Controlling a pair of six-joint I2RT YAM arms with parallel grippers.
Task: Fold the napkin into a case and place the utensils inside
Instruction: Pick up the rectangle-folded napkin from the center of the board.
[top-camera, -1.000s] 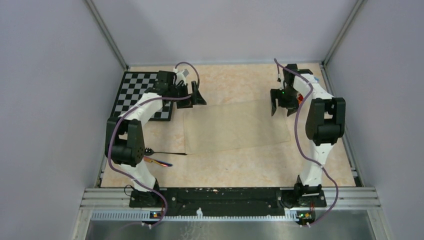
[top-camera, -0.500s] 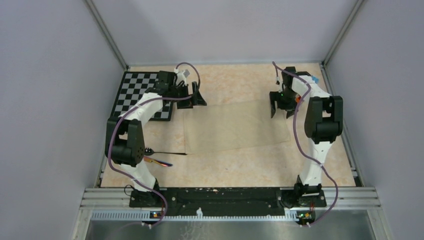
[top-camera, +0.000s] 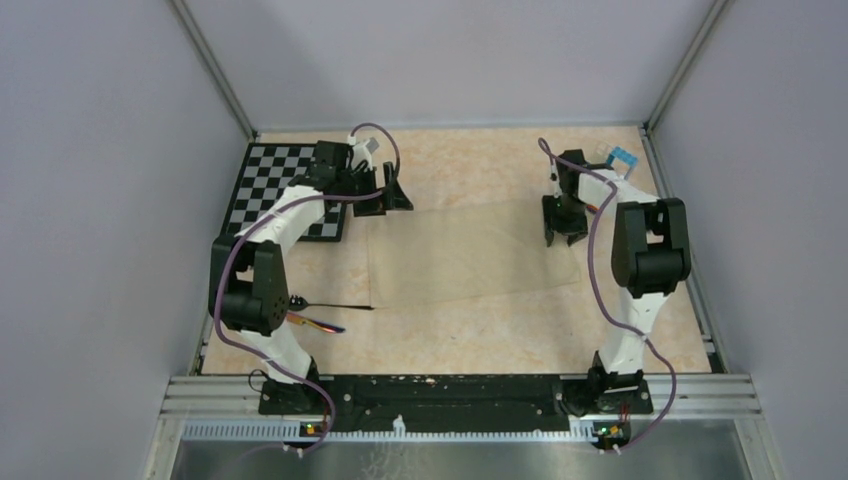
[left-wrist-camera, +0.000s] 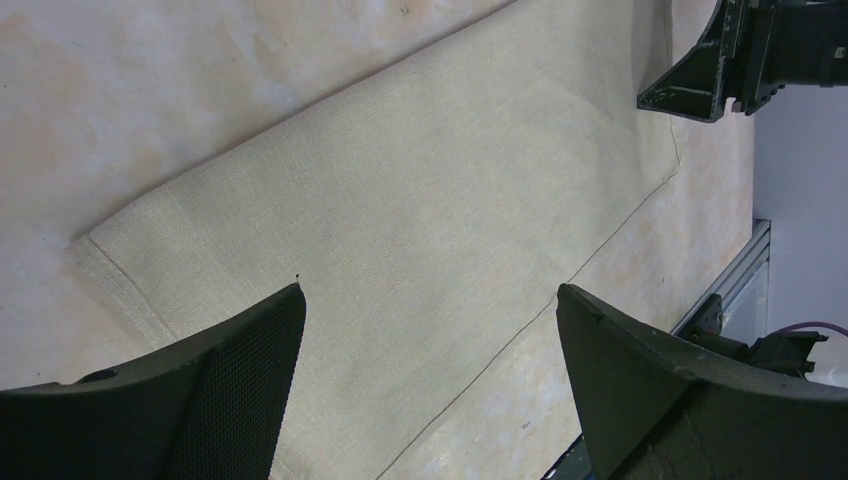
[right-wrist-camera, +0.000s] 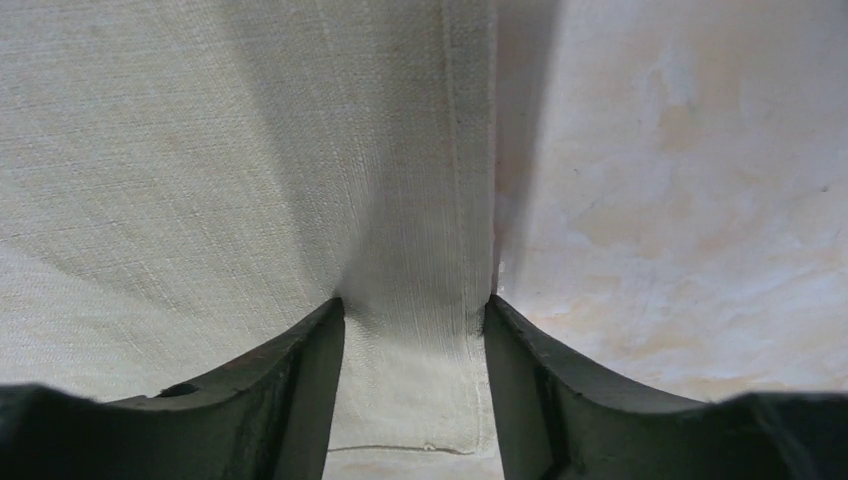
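**A:** How far along am I?

**B:** Early, I'd judge. Your napkin (top-camera: 470, 255) lies flat in the middle of the bench (top-camera: 460, 345) as a wide strip. It may be folded over once, but I can't be sure. No case has been formed, and the utensils (top-camera: 320, 324) lie bare at the near left, close to the cloth.

**A:** And the arms?

**B:** Your left fingers (left-wrist-camera: 235, 385) are spread wide and hang over the napkin's far left corner, touching nothing. Your right fingers (right-wrist-camera: 295, 400) stand apart astride the hem partway along the right edge, with a strip of cloth between them. I see no pinch there yet. All the narrowing folds and the loading are left to do.

**A:** What about the surface and the room?

**B:** The bench top is a pale peach, marbled sheet, smooth and only a little lighter than the cloth. A chequered board (top-camera: 275, 185) sits at the far left, just beside the napkin's corner. Small coloured bricks (top-camera: 620, 157) sit at the far right. Plain lilac-grey walls close in three sides, and a metal rail (top-camera: 460, 395) runs along the near edge.
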